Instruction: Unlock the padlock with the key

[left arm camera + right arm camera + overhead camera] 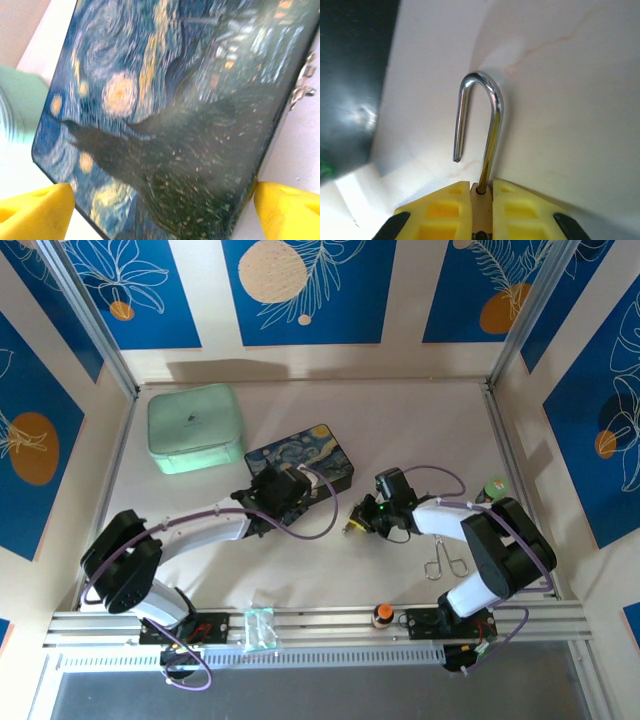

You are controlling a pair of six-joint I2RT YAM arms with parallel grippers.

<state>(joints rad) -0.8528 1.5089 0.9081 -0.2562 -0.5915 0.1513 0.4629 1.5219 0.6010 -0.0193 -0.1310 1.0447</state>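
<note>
The padlock's brass body is pinched between the yellow fingers of my right gripper, which is shut on it. Its silver shackle stands up with one leg in the body and the other end hanging free, so the lock is open. From above, that gripper holds the padlock low over the table, right of the starry-night box. My left gripper hangs open over the box lid, fingertips wide apart. The key is out of view. A small silvery metal piece lies by the box's edge; what it is I cannot tell.
A mint-green case sits at the back left. Silver forceps lie near the right arm. A small orange-capped bottle and a clear plastic bag rest on the front rail. A green-topped object stands by the right wall.
</note>
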